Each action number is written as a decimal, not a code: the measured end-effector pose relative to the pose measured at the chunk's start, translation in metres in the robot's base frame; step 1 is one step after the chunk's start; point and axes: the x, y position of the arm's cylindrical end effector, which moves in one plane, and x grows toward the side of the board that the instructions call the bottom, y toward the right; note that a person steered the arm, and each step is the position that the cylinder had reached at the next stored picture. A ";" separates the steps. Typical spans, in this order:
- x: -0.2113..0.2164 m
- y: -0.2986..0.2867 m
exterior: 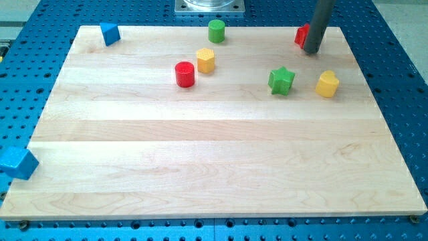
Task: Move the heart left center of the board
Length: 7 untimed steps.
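Note:
The yellow heart (327, 84) lies at the view's right, in the upper part of the wooden board (214, 167). My tip (311, 50) stands at the view's top right, above and a little left of the heart, apart from it. It stands right beside a red block (302, 35), which the rod partly hides; its shape cannot be made out. A green star (281, 80) lies just left of the heart.
A red cylinder (184, 73) and a yellow hexagon (205, 60) sit at upper centre. A green cylinder (216, 31) is near the top edge. A blue block (110, 33) is at the top left corner. Another blue block (17, 163) lies off the board's left edge.

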 end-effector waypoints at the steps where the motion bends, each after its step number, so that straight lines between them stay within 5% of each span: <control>1: 0.000 0.000; 4: 0.029 -0.082; 6: 0.044 0.031; 7: 0.096 0.051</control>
